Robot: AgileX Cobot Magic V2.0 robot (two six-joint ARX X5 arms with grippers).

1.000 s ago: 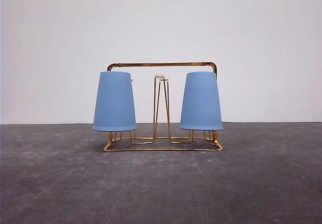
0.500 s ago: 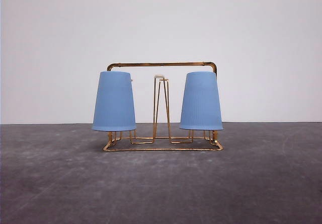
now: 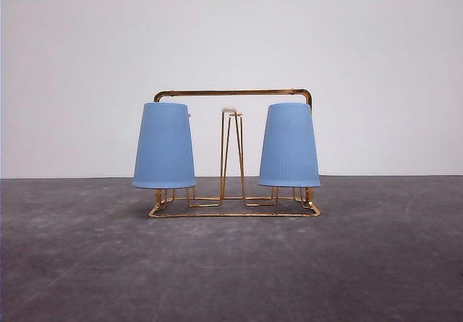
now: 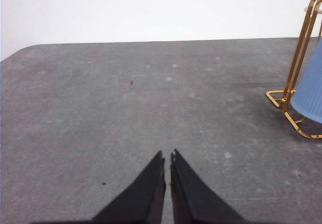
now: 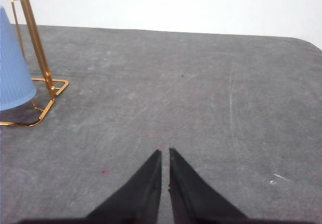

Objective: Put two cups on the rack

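Both cups [image 3: 164, 146] [image 3: 289, 145] are seen inverted on the rack [image 3: 233, 93]. The left gripper [image 4: 167, 159] and right gripper [image 5: 165, 156] are closed, empty, well apart from it on either side.

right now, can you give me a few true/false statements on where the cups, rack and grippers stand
1. Both cups sit upside down on the rack. True: the left cup and the right cup hang mouth down over prongs.
2. The middle prong carries a cup. False: it stands bare between the two cups.
3. The left gripper grips a cup. False: its fingers are shut on nothing, over the bare table.
4. The right gripper is shut and empty. True.
5. One cup lies on its side on the table. False: both are on the rack.
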